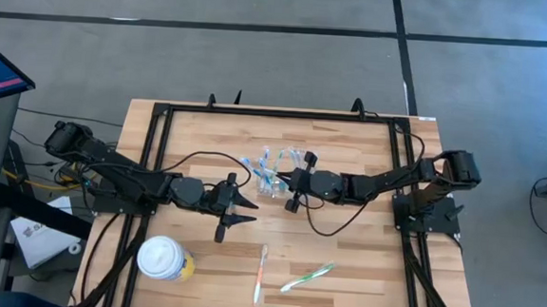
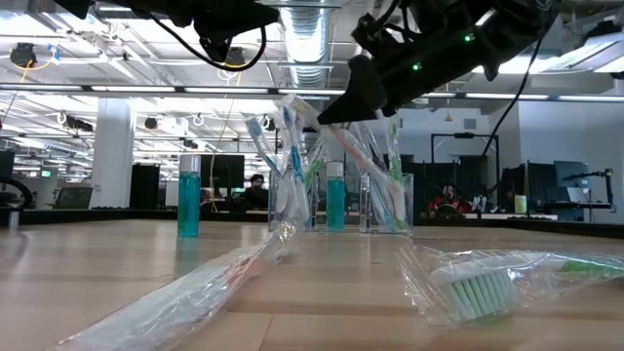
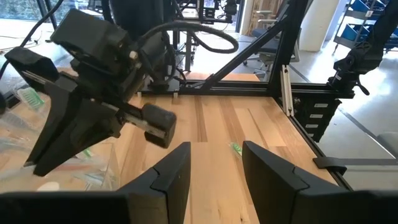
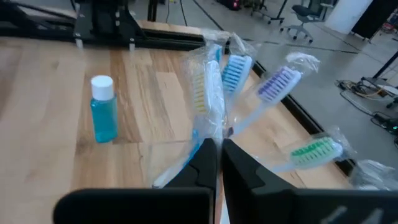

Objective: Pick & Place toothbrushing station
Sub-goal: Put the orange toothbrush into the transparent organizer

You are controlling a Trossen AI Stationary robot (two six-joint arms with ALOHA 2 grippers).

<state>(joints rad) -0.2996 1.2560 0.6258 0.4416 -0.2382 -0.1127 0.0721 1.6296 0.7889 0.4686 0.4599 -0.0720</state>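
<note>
The toothbrushing station (image 1: pixel 270 175), a small clear plastic holder, stands upright near the middle of the surface (image 1: pixel 342 272), toward the far edge, with wrapped toothbrushes fanning out of it.

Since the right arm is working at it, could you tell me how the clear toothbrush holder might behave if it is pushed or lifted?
The clear toothbrush holder looks thin-walled, so it is probably light and may slide on the wooden table. Its wrapped toothbrushes lean out well above the rim, so it seems top-heavy and apt to tip. The right hand is shut at a crinkly wrapper, which may slip.
</note>
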